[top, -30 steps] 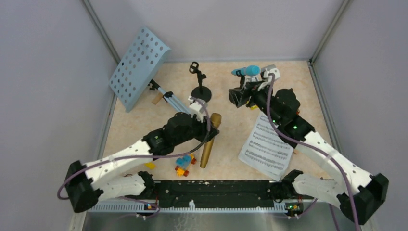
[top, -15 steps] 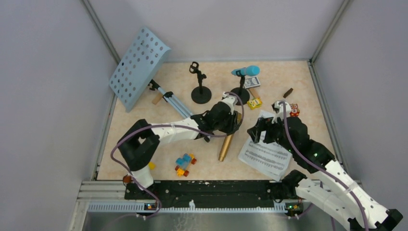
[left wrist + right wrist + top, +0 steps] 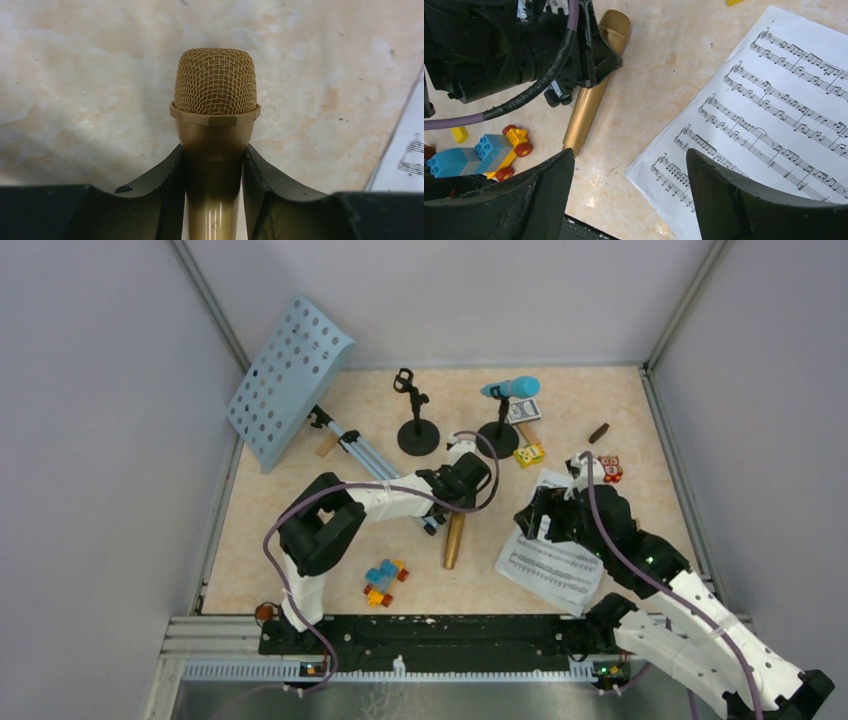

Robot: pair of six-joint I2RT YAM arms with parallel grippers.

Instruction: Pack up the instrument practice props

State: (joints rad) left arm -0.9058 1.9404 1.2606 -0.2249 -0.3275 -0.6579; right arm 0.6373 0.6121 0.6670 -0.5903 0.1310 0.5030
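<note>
My left gripper [image 3: 466, 483] is shut on the gold microphone [image 3: 455, 540] just below its mesh head [image 3: 216, 82], and the handle points toward the near edge. My right gripper [image 3: 537, 516] hangs open over the left corner of the white sheet music [image 3: 552, 565], holding nothing; the paper [image 3: 774, 115] lies flat beneath it. The blue microphone [image 3: 512, 388] rests in one black holder [image 3: 501, 436]. The other holder [image 3: 417, 432] stands empty. The pale-blue music rack [image 3: 288, 380] lies tipped at the back left, with its tripod legs [image 3: 358, 453] stretched toward the centre.
A toy-block car [image 3: 384, 581] sits near the front, left of the gold microphone. A yellow block [image 3: 528, 454], an owl block [image 3: 610, 468], a brown stick [image 3: 598, 432] and a small card [image 3: 524, 410] lie at the back right. Grey walls close three sides.
The left gripper lowered the gold microphone to the table. The right arm drew back from the blue microphone to the sheet music.
</note>
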